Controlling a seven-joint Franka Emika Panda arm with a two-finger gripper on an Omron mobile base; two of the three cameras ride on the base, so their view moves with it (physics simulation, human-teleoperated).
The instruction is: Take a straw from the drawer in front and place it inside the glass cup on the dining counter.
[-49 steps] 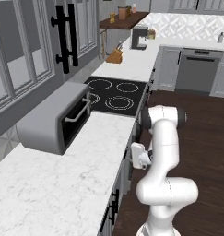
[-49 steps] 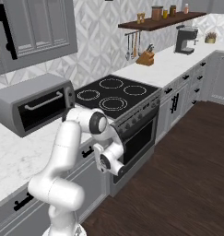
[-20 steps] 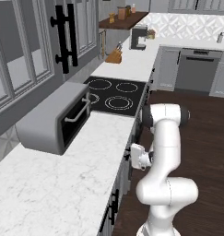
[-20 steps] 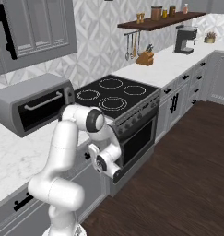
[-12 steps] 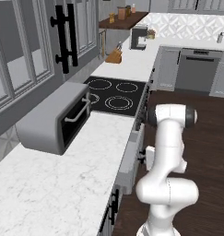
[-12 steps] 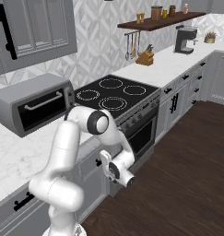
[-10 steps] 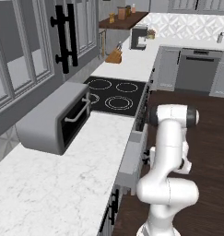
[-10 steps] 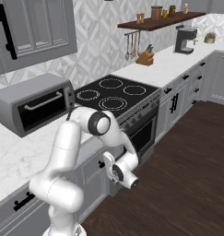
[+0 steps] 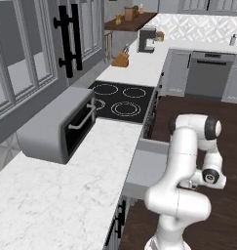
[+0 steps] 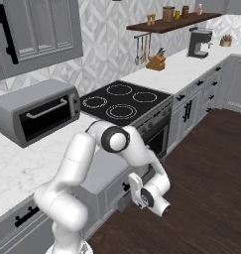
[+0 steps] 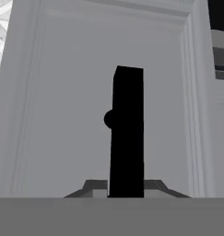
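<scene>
Drawer sits pulled out from under the marble worktop, just below the cooktop end — plain grey inside visible in the left base view, no straw resolvable there, too thin or hidden by the arm. Glass cup and dining counter aren't in these pictures.

Gripper is down low at the drawer front, wrist folded under the elbow so the hand faces the panel square-on. Hand view backs this: the black bar handle runs straight up between the two finger tips, framed panel behind it. Fingers look closed around the bar, both tips tight to its sides — I judge it a grip on the handle, not just a hover.

That pose makes sense: pulling along the drawer's travel needs the hand level with the handle, arm out over the dark wood floor.

Judgement: opening step about done; next is release, lift, reach into the drawer.

Risk — the arm blocks the opening.
</scene>
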